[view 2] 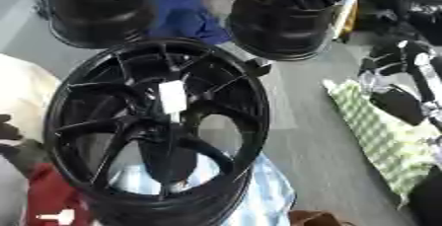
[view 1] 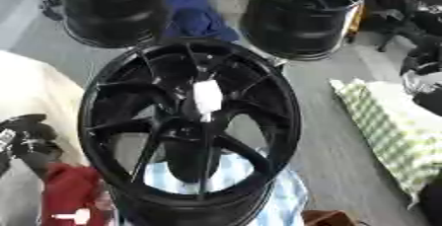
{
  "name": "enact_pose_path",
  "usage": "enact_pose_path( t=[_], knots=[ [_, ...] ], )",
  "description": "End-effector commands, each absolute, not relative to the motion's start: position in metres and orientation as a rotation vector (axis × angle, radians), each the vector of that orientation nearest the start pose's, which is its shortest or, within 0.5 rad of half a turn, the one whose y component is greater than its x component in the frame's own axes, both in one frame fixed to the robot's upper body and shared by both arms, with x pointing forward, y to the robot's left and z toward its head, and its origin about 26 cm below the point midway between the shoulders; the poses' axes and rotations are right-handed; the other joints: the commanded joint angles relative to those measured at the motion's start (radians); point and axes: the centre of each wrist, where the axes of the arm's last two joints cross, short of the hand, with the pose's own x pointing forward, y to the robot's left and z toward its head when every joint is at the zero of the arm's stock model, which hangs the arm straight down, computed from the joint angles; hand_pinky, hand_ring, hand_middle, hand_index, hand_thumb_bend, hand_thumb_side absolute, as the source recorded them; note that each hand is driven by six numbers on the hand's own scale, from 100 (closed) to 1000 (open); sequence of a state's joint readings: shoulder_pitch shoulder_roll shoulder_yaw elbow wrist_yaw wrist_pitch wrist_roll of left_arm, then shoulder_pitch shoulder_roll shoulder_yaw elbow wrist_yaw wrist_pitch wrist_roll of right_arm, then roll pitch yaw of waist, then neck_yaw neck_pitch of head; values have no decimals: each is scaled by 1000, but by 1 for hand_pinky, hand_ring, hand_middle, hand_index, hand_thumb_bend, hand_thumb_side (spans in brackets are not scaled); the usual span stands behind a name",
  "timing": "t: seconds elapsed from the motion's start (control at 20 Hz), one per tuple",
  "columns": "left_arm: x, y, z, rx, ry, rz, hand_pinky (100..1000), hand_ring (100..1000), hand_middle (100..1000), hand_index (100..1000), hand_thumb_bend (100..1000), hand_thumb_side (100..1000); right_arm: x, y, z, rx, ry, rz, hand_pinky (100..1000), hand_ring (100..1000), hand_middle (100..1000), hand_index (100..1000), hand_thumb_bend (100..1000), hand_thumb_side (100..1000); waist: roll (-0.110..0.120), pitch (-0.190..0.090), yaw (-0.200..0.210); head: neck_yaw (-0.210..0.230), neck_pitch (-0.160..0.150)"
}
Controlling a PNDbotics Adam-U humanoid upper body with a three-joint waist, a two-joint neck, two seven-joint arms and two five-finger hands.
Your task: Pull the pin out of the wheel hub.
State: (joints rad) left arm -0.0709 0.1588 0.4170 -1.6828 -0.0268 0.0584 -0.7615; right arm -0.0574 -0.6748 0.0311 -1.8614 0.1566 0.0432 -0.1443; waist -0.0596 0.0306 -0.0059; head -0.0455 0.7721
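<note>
Wheel hub: a black spoked wheel hub (view 1: pixel 190 131) is seen in the middle of both views, lying with its open face up and filling most of the lower half.
Pin: a white, upright oblong piece, taken to be the pin (view 1: pixel 207 97), is seen standing at the centre of the spokes; it is touched by neither hand.
Left hand: a black hand (view 1: pixel 26 138) is shown at the left edge, beside the hub's rim and apart from it; whether its fingers are spread or curled cannot be told.
Right hand: a black and silver hand (view 2: pixel 399 79) is seen at the right edge of both views, above a green checked cloth (view 2: pixel 384 136), well apart from the hub; the set of its fingers cannot be told.
Under the hub: a light blue striped cloth (view 1: pixel 289 198) is seen beneath the near rim.
Behind: two more black wheels (view 1: pixel 298 18) are stood at the far side, with a blue cloth (view 1: pixel 197 15) between them.
Lower left: something red (view 1: pixel 69 193) is seen beside the hub.
</note>
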Motion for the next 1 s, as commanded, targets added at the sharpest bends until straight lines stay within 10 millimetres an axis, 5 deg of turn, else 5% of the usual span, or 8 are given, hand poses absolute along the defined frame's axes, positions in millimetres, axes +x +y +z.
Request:
enact_pose_path(
  t=[0.05,0.35,0.6,1.0],
  knots=[
    [272,383,69,-90,-1635,-481,635,733,650,825,100,729,280,-348,159,-739,-1858,672,642,672,657,821,100,382,1,-11,3,2,-2],
    [272,382,70,-93,-1635,-489,636,733,649,827,100,731,283,-347,172,-739,-1861,739,651,677,666,832,100,374,-1,-13,8,-3,-2],
    [272,381,70,-100,-1635,-503,638,738,654,830,100,736,292,-338,203,-710,-1864,918,671,692,692,857,100,363,-2,-12,15,-16,-2],
    [277,379,72,-114,-1652,-538,640,746,660,833,100,734,311,-286,272,-449,-1793,1438,746,803,823,935,223,428,6,6,44,-54,-2]
  ],
)
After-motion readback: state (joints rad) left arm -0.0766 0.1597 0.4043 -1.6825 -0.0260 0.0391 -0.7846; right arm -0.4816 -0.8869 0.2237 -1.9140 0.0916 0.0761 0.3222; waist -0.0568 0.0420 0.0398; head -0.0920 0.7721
